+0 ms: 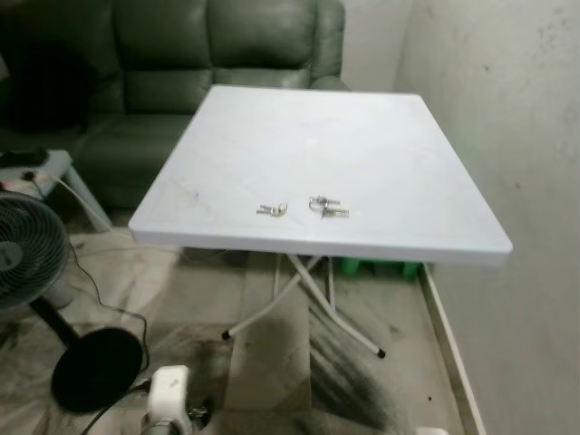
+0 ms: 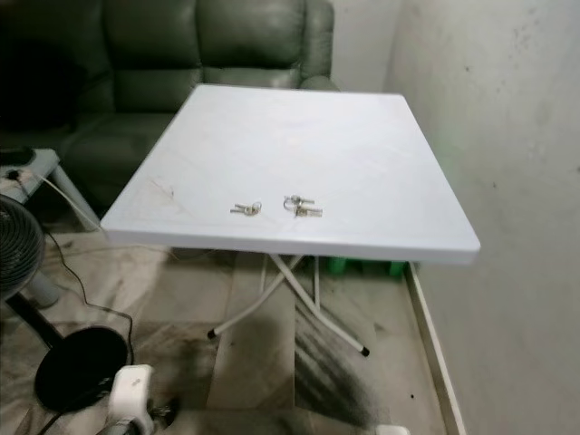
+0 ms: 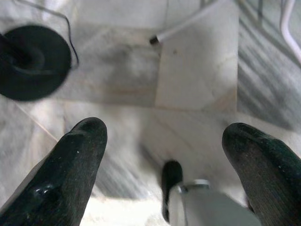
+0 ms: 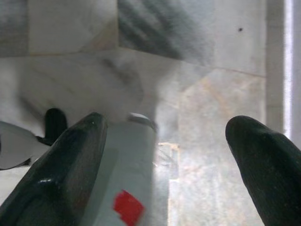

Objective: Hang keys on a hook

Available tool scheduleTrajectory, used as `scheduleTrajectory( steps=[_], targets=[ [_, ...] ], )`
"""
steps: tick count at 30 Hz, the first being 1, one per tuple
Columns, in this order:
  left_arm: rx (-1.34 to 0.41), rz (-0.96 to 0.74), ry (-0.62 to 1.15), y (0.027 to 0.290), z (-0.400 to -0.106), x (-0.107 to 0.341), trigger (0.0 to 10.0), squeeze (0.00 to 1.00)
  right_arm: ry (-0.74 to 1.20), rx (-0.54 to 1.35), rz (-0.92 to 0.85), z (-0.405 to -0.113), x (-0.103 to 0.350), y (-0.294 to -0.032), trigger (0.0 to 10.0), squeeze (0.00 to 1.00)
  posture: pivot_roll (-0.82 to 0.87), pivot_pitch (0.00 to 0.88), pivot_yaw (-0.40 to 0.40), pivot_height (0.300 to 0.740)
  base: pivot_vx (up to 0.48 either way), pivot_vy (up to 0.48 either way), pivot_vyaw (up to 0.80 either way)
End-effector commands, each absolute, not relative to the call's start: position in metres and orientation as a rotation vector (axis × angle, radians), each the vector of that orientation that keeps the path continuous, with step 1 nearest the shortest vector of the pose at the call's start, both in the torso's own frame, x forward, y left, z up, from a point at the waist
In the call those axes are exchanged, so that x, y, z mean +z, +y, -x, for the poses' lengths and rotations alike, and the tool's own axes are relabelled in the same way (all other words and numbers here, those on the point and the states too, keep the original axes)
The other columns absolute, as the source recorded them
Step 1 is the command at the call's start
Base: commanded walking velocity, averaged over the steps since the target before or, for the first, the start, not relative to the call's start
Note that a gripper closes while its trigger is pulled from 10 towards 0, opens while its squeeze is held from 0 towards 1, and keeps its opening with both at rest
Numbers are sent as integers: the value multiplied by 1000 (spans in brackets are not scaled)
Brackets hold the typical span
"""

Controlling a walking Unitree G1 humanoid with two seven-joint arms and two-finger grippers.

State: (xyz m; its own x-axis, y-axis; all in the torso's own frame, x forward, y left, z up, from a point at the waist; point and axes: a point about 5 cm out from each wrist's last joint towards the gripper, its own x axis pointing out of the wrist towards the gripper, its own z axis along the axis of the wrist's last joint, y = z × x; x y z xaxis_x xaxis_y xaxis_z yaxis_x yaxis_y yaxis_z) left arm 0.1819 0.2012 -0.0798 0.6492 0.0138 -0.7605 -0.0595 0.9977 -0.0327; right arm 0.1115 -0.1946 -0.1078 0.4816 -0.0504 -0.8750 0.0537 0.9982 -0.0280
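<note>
Two small bunches of keys lie near the front edge of a white folding table [image 1: 362, 145]: one bunch [image 1: 272, 209] to the left, the other [image 1: 327, 207] just to its right. My left gripper [image 3: 164, 155] hangs low over the marble floor, its two black fingers [image 3: 70, 165] wide apart and empty. My right gripper [image 4: 164, 155] also points down at the floor, open, with nothing held. The left arm [image 1: 168, 394] shows at the bottom of the left eye view.
A dark green sofa [image 1: 181, 54] stands behind the table. A fan [image 1: 27, 254] with a black round base [image 1: 95, 367] and cable stands at the left. A white wall [image 1: 517, 136] runs along the right. Table legs [image 1: 308, 299] cross beneath.
</note>
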Motion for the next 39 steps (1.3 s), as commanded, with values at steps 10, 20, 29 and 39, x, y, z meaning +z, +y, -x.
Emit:
scheduleTrajectory(
  steps=[10,20,29,39],
  targets=[
    [17,66,865,190,-184,-81,10000,0,1141,-57,-16,-92,-114,-193,10000,0,-4,0,23,740,0,433,0],
    [15,63,855,190,-184,-80,10000,0,1139,-60,-21,-92,-114,-192,10000,0,-3,0,24,740,0,31,0],
    [11,68,848,189,-185,-80,10000,0,1126,-63,-43,-94,-113,-191,10000,1000,-1,0,22,740,0,0,0],
    [-67,49,653,186,-212,-60,10000,0,950,-27,20,-129,-99,-199,10000,1000,-6,0,24,740,0,0,0]
  ],
)
